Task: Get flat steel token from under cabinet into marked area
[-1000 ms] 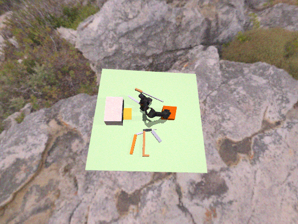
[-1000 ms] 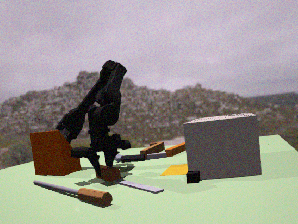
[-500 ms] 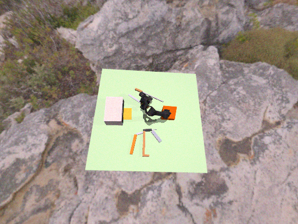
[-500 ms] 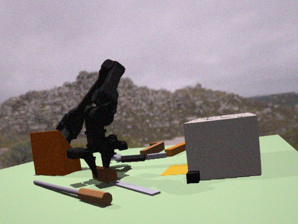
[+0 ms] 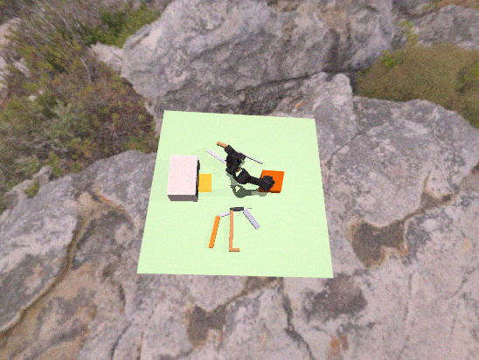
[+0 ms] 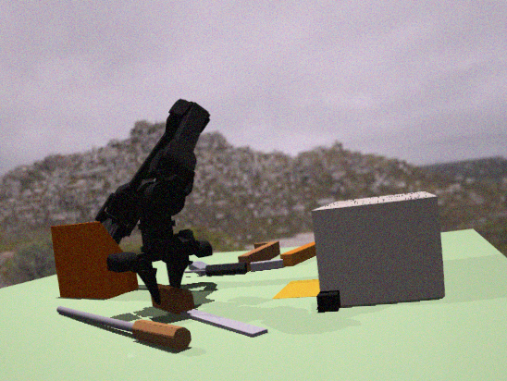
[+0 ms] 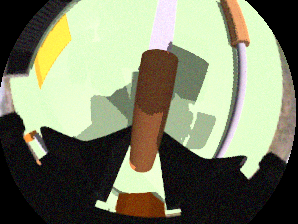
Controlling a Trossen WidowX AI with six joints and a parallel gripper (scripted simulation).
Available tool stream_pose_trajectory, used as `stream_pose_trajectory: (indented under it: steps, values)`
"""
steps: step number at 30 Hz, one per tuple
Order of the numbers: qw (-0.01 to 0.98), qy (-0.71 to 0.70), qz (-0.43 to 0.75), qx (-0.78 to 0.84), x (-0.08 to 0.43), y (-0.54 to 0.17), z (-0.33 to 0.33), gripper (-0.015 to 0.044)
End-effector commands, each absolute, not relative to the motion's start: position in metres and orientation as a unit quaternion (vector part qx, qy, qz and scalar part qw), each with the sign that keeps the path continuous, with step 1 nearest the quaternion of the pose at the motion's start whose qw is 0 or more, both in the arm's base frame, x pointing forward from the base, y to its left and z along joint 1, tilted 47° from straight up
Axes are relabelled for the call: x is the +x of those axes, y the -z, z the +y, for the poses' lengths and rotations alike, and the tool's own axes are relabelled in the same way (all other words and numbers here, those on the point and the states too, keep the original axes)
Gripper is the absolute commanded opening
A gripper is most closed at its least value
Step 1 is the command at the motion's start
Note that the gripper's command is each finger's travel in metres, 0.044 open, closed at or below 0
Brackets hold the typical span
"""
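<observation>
Token unseen; cabinet beyond yellow area; end effector clamped on brown handle.

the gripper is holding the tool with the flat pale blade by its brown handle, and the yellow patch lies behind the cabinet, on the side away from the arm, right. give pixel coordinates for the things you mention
The yellow patch (image 5: 205,183) (image 6: 298,288) (image 7: 54,49) is on the cabinet's (image 5: 183,175) (image 6: 379,254) arm-facing side, as the top view shows. The rest stands: the gripper (image 6: 167,296) (image 7: 147,131) holds the flat-bladed tool by its brown handle (image 6: 173,300) (image 7: 156,95).
</observation>
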State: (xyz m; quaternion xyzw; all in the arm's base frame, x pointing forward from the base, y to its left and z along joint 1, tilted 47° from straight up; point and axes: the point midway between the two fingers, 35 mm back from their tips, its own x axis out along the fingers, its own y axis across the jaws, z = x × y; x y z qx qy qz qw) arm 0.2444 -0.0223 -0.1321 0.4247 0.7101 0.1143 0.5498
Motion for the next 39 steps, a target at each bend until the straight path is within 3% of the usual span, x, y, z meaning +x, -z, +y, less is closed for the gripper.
stream_pose_trajectory:
  steps: [1,39]
  values:
    - [0.552,-0.111,0.71,0.423,0.245,0.137,-0.029,0.0]
    - [0.553,-0.111,0.71,0.422,0.244,0.165,-0.057,0.0]
